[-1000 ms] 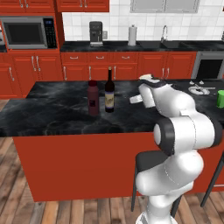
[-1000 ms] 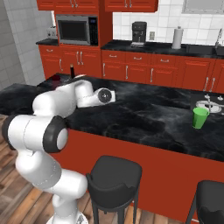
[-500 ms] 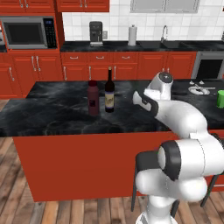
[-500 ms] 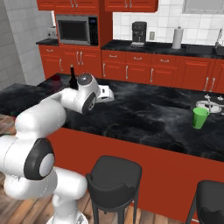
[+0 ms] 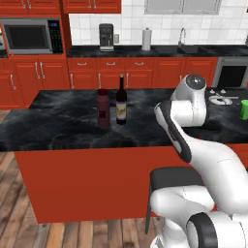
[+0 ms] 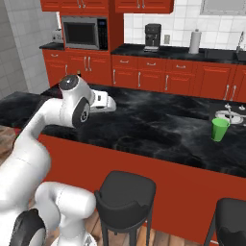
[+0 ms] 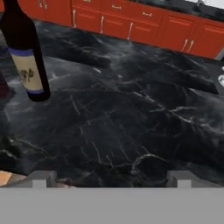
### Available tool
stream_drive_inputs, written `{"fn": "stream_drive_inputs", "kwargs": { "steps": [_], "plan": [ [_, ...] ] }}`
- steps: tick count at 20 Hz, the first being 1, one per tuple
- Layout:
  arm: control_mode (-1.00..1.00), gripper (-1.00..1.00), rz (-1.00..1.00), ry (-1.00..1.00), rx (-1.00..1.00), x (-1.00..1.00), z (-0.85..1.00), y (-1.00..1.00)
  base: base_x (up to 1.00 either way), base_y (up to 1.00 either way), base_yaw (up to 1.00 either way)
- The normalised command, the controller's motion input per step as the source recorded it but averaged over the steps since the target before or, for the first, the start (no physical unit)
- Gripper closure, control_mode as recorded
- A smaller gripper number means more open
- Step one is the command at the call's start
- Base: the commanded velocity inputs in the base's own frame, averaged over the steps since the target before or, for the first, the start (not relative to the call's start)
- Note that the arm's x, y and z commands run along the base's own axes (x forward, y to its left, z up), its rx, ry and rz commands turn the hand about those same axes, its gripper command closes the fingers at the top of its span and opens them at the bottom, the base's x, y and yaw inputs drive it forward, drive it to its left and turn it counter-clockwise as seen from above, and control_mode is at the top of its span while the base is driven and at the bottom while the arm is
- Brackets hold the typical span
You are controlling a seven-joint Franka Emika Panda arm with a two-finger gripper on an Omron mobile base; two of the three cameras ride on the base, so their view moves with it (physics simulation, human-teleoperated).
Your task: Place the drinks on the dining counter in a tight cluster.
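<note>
1. The gripper (image 7: 111,178) has its jaws spread wide with nothing between them, hovering over the black marble dining counter (image 7: 131,118).
2. The wine bottle (image 7: 25,52) stands upright on the counter, ahead of the jaws and off to the left in the hand view.
3. In the left base view the maroon bottle (image 5: 102,108) stands just beside the wine bottle (image 5: 121,101); whether they touch is unclear.
4. A green cup (image 6: 220,129) sits well apart from the jaws.
</note>
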Motion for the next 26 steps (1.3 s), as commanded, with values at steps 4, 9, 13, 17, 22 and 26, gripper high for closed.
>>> {"fn": "stream_drive_inputs", "kwargs": {
  "steps": [4, 9, 13, 17, 22, 26],
  "plan": [
    [-1.0, -1.0, 0.0, -0.03, 0.05, -1.0, 0.62, 0.04, 0.0, 0.0, 0.0],
    [-1.0, -1.0, 0.0, 0.0, 0.1, -1.0, 0.28, 0.0, 0.0, 0.0, 0.0],
    [-1.0, -1.0, 0.0, 0.0, 0.13, -1.0, 0.05, 0.0, 0.0, 0.0, 0.0],
    [-1.0, -1.0, -0.02, 0.05, 0.07, -1.0, 0.03, 0.0, 0.0, 0.0, 0.0],
    [-1.0, -1.0, -0.04, 0.02, 0.0, -0.29, 0.0, -0.03, 0.0, 0.0, 0.0],
    [-1.0, -1.0, 0.0, 0.0, 0.0, -0.02, 0.0, 0.0, 0.0, 0.0, 0.0]
  ]
}}
